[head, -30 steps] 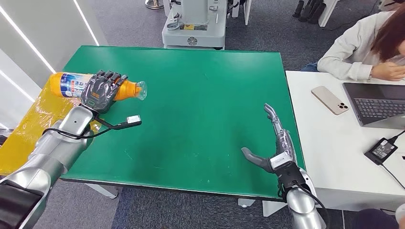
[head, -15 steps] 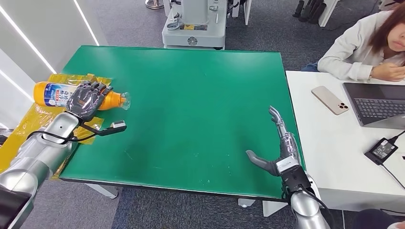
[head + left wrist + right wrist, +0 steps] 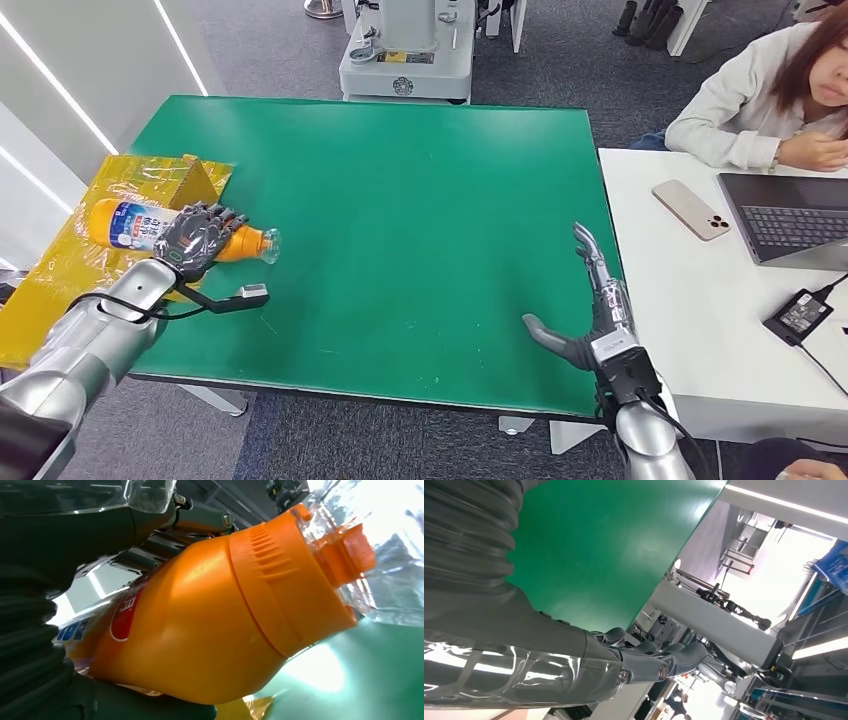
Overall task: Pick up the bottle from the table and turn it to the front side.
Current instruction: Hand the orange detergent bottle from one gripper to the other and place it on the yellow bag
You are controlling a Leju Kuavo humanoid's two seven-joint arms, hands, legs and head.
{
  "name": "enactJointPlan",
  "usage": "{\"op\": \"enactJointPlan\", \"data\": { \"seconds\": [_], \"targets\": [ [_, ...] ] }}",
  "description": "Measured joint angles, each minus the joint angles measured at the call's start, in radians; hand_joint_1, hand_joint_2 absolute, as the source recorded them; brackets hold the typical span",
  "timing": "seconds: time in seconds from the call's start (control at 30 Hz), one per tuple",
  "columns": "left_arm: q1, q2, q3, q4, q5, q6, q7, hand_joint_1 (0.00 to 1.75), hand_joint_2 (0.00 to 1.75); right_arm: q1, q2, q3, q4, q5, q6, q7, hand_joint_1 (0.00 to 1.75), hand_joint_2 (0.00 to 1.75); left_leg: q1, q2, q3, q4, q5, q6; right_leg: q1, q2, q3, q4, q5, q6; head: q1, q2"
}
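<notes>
Left robot hand hides bottle's middle; label unreadable.

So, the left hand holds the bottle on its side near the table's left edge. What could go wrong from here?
1. The left hand grips the bottle around its middle, lying flat; the smooth orange body could slip while it is turned.
2. The bottle hangs over the yellow box on the green table's left end; a drop might land there or off the edge.
3. The camera on its bracket by the wrist may snag.
</notes>
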Motion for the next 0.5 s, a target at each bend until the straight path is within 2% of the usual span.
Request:
{"op": "enactJointPlan", "data": {
  "seconds": [0.5],
  "targets": [
    [0.032,-0.044,-0.02,0.037,0.012,-0.14,0.03,1.75,1.75,0.047,0.0,-0.005,-0.085,0.012,0.019,0.009,0.0,1.75,0.0,0.0,0.0,0.0,0.0,0.0,0.0,0.0,0.0,0.0,0.0,0.0,0.0,0.0]
  ]
}}
